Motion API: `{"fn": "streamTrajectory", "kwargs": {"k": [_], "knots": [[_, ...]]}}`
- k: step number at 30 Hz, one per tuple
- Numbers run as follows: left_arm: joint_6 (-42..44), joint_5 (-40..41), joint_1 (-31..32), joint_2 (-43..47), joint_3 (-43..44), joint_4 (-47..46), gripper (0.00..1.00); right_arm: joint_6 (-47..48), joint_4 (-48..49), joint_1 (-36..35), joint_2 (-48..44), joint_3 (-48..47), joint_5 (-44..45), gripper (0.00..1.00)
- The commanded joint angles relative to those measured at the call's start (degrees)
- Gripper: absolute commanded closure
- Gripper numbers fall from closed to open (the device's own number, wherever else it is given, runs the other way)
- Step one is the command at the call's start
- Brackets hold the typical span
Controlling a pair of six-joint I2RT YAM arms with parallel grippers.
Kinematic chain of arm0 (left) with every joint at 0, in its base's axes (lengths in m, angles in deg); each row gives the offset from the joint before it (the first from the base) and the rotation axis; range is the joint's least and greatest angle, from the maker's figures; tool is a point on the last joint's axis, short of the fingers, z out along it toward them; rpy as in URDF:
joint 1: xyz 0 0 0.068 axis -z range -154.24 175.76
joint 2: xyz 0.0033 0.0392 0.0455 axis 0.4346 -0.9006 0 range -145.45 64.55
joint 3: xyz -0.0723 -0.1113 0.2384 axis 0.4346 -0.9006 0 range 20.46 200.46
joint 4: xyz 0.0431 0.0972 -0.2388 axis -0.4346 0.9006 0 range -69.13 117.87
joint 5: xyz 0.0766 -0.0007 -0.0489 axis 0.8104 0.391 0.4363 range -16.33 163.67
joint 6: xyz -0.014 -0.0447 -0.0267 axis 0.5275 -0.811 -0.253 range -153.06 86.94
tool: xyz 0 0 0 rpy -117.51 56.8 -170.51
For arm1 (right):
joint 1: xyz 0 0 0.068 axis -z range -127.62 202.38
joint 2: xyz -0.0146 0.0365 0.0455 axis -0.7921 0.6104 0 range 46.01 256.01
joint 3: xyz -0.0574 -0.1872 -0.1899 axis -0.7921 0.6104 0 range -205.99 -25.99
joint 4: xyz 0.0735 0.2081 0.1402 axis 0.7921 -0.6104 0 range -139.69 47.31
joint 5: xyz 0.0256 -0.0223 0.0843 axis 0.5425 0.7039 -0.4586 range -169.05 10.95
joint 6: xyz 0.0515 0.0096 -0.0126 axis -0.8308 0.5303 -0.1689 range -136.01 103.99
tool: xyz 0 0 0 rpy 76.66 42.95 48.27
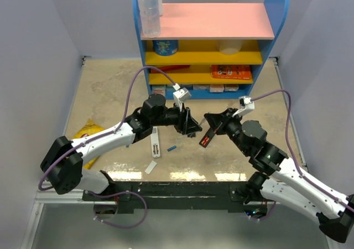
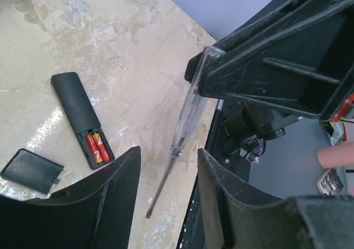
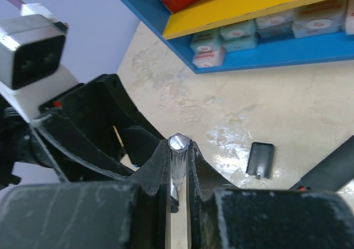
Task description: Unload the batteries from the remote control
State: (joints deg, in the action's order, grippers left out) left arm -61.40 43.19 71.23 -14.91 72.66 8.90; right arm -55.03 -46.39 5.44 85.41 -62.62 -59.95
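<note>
The right fingers (image 3: 157,169) are clamped on the top of a clear-handled screwdriver (image 2: 185,122), whose tip points down at the surface (image 1: 110,88). The left fingers (image 2: 119,188) are partly open, one on each side of the shaft and touching nothing. Two red batteries (image 2: 97,146) sit side by side in the uncovered bay of the black remote (image 2: 74,102), near the middle of the surface, with its black battery cover (image 2: 30,171) just beside it. Left of that, nearer the near edge, a blue battery (image 1: 172,148) lies loose just beside a white remote (image 1: 156,143).
</note>
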Motion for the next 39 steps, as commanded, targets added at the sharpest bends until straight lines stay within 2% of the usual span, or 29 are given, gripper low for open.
{"fn": "streamTrajectory", "kwargs": {"k": [1,2,8,9,12,13,14,16,17,19,27,37,39], "knots": [[2.32,-1.25,0.58,0.09,2.46,-2.09,0.52,-4.13,3.35,-0.17,-2.13,-0.38,-3.8,1.0],[2.32,-1.34,0.67,0.1,2.38,-2.27,0.54,-4.39,3.18,-0.17,-3.0,-0.21,-3.89,1.0],[2.59,-3.26,0.84,-0.52,1.85,-4.11,0.8,-5.71,3.27,-0.17,-5.65,0.94,-4.68,1.0],[2.5,-3.97,0.93,-0.61,1.41,-4.81,0.9,-5.62,2.74,-0.17,-5.21,0.33,-5.81,1.0],[3.19,-5.47,0.85,0.0,-0.16,-7.1,1.0,-2.74,-1.71,-0.17,-3.37,-2.99,-9.06,0.84],[3.72,-5.12,0.85,0.96,-0.78,-7.98,1.0,-1.85,-4.79,-0.17,-2.58,-4.84,-9.07,0.7],[5.56,-4.94,0.93,1.5,-1.49,-8.25,1.0,-0.54,-11.17,-0.17,-1.7,-9.04,-9.16,0.63],[8.02,-5.81,0.85,2.99,-3.77,-9.64,1.0,2.54,-17.27,-0.17,0.32,-12.93,-9.6,0.46],[10.04,-6.34,0.85,3.43,-4.47,-9.74,1.0,3.07,-22.26,-0.17,0.59,-14.78,-9.43,0.45],[11.46,-7.57,0.85,3.96,-5.36,-9.92,1.0,4.39,-25.2,-0.08,0.94,-18.04,-10.04,0.41],[19.02,-8.37,0.85,5.89,-8.07,-9.82,1.0,6.06,-34.35,-0.08,5.16,-25.34,-15.66,0.44],[21.92,-11.7,0.93,8.71,-11.51,-15.71,1.0,7.47,-34.44,1.32,12.45,-28.15,-20.76,0.45],[22.01,-11.8,0.93,8.8,-11.78,-16.16,1.0,7.47,-32.6,2.29,12.9,-27.8,-23.3,0.49]]}}
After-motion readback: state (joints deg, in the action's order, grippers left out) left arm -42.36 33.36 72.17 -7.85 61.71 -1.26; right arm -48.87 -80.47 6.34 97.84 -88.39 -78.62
